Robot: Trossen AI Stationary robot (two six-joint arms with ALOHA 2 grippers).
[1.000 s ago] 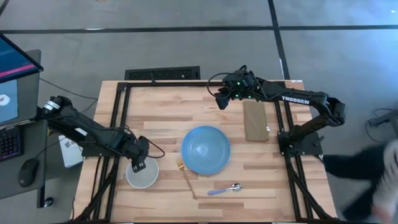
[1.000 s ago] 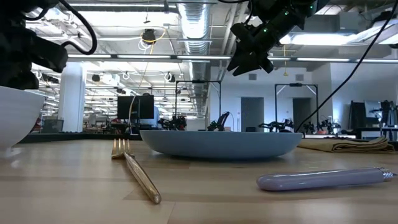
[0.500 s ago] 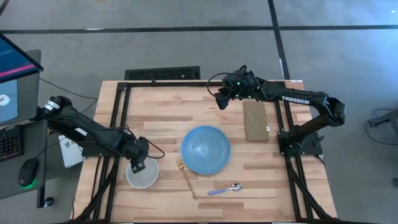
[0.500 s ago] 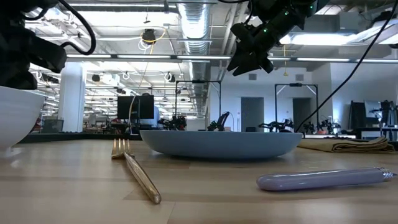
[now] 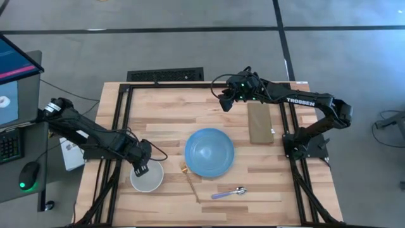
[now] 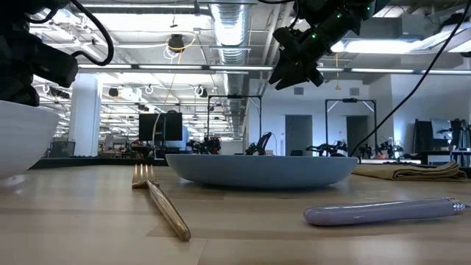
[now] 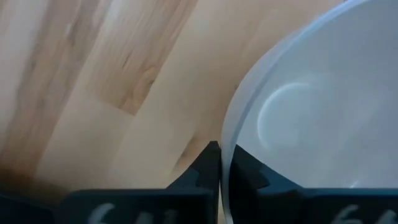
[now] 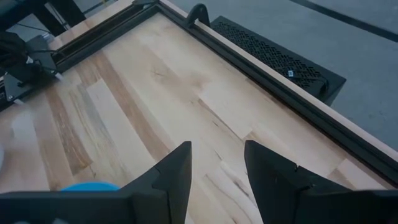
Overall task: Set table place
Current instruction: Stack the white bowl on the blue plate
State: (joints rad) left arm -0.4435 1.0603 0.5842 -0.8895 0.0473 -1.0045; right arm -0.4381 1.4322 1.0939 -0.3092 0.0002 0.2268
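The left gripper (image 5: 142, 166) is pinching the rim of the white bowl (image 5: 146, 178) near the table's (image 5: 164, 107) left edge, towards the front corner; in the wrist view its fingers (image 7: 205, 171) are closing on the thin wall, one inside and one outside. That hold is looking narrow, so the bowl is at risk of pivoting or slipping out if the arm is lifting or swinging fast, and a drop here could be sending it over the left edge. Just beside the bowl's path, the gold fork (image 5: 190, 182) is lying aslant with its tines at the blue plate's (image 5: 209, 152) front-left rim; a bowl dragged low could be knocking the fork or bumping the plate, which is sitting at the table's middle. Nearer the front edge, the purple-handled spoon (image 5: 228, 192) is lying well apart from the bowl and looking safe. The right gripper (image 5: 225, 101) is hovering high over the back of the table with its jaws apart and empty, near the folded napkin (image 5: 260, 123) along the right edge. If both arms are heading for the plate together, they could be colliding over the middle.
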